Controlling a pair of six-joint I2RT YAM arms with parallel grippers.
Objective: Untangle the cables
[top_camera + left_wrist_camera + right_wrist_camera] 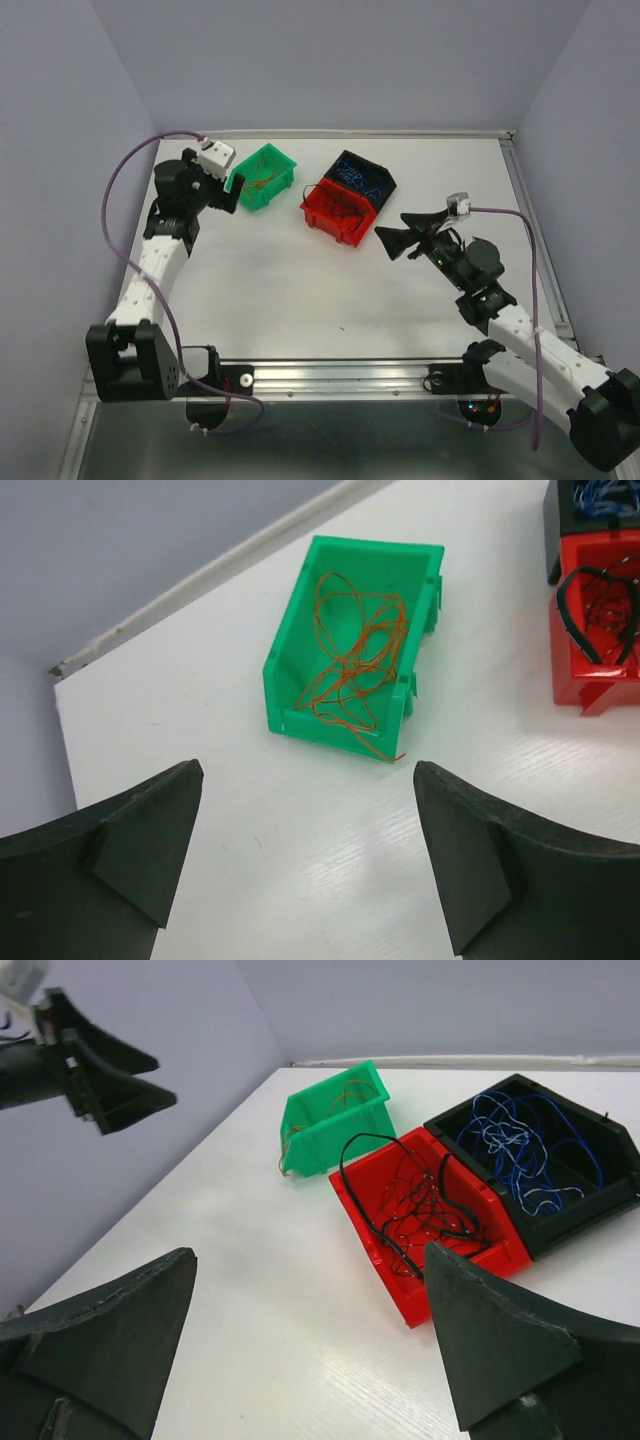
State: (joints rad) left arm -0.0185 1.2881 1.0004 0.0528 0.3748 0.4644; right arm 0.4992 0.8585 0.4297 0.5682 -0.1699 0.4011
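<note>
Both empty-handed! The left fingers [120, 850] gape wide at the bottom of the left wrist view, orange cables [355, 655] piled in the green bin [285, 675] above centre. The right fingers [100, 1330] gape too; red-and-black cables [420, 1205] fill the red bin [400, 1290], blue cables [520, 1150] the black bin [580, 1225], centre-right.

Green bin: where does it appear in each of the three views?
Top external: green bin upper left of centre.
Left wrist: centre, slightly high.
Right wrist: upper middle.
Shared landmark: the red bin, to its right in every view.
</note>
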